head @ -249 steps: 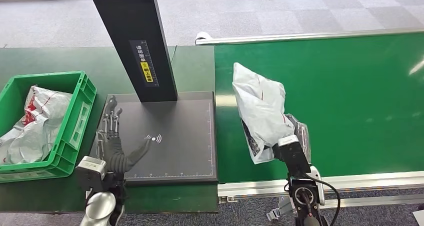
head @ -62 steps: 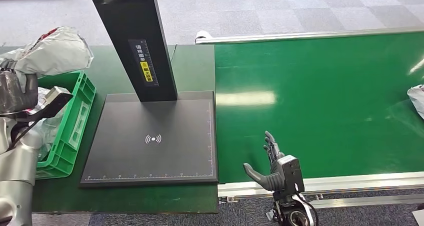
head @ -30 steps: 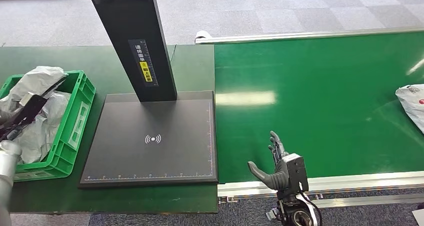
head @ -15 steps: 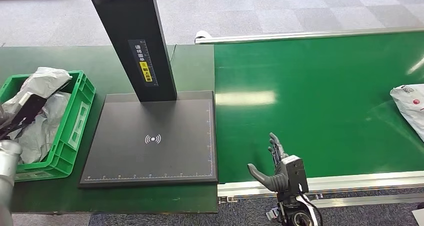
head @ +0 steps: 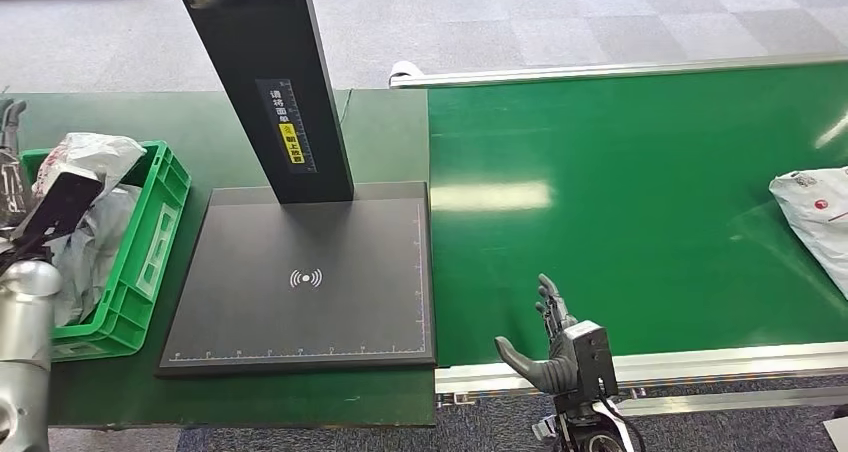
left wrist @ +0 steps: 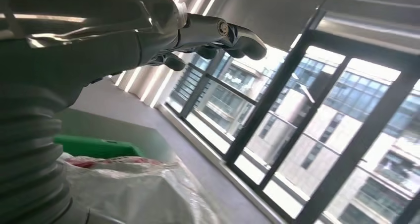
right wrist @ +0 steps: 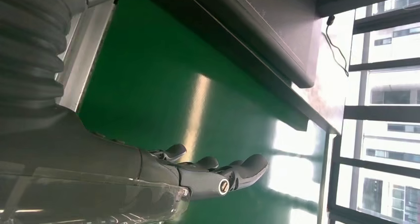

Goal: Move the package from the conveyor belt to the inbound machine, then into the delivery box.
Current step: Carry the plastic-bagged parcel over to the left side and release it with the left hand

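A white-grey package [head: 92,156] lies on top of other bags in the green delivery box [head: 158,234] at the left. My left hand [head: 12,122] is raised above the box's far corner, fingers apart and holding nothing; in the left wrist view the left hand [left wrist: 148,30] hovers over the package [left wrist: 129,184]. Another white package [head: 815,212] lies on the green conveyor belt [head: 620,172] at the right edge. My right hand [head: 552,350] stands open at the belt's near edge, far from that package; the right wrist view shows the right hand [right wrist: 163,174] empty over the belt [right wrist: 163,85].
The inbound machine's dark plate [head: 300,272] lies between box and belt, with its black column [head: 265,82] rising at the back. A metal rail [head: 700,360] runs along the belt's near side. Grey carpet floor lies beyond the table.
My left hand has let go of the package, which now rests in the box, and has lifted away. The package on the belt has travelled further in from the right.
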